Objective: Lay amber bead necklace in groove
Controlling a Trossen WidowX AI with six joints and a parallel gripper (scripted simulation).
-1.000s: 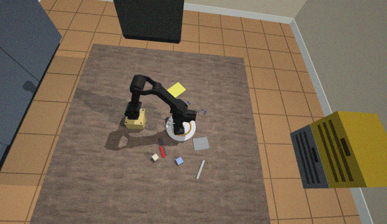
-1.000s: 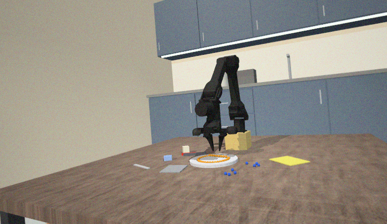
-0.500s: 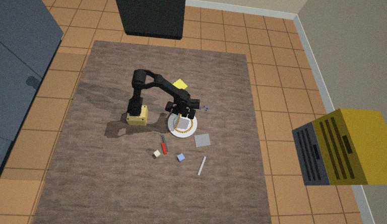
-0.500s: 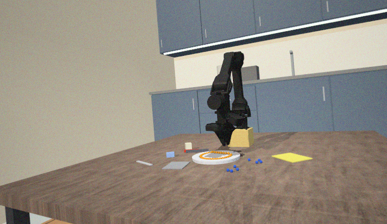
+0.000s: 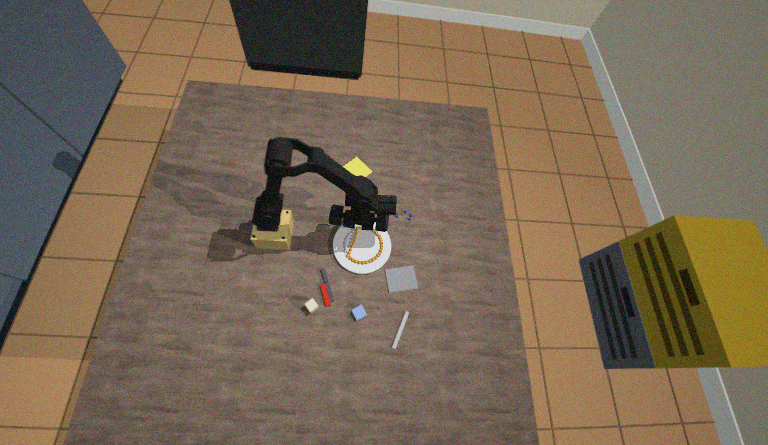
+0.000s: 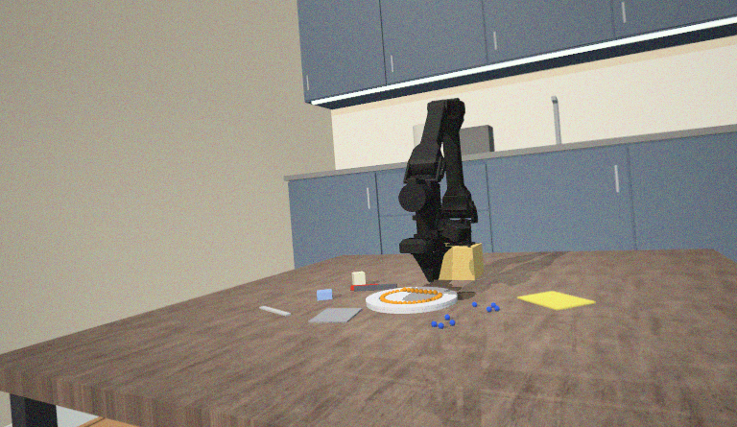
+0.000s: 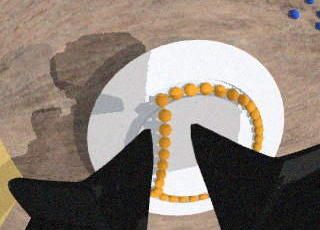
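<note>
The white round bead board (image 5: 370, 269) (image 6: 374, 302) (image 7: 240, 57) lies flat on the table. The amber bead necklace (image 5: 362, 262) (image 6: 439, 296) (image 7: 205, 88) lies on it. In the wrist view its top and right side curve along the groove, while its left side runs nearly straight inside the ring, with bare groove showing further left. The lower right of the loop is hidden behind a finger. My gripper (image 6: 432, 279) (image 7: 171, 133) is partly open and empty, above the board. In the wrist view the straight run of beads shows between the fingers, closer to the left one.
Small blue beads (image 5: 410, 215) (image 6: 442, 323) (image 7: 294, 14) and a yellow sheet (image 5: 356, 167) (image 6: 555, 300) lie near the board. A grey square (image 5: 401, 279), a red-handled tool (image 5: 325, 295), a cream cube (image 5: 310, 305), a blue cube (image 5: 358, 312) and a pale stick (image 5: 400, 330) lie on the other side.
</note>
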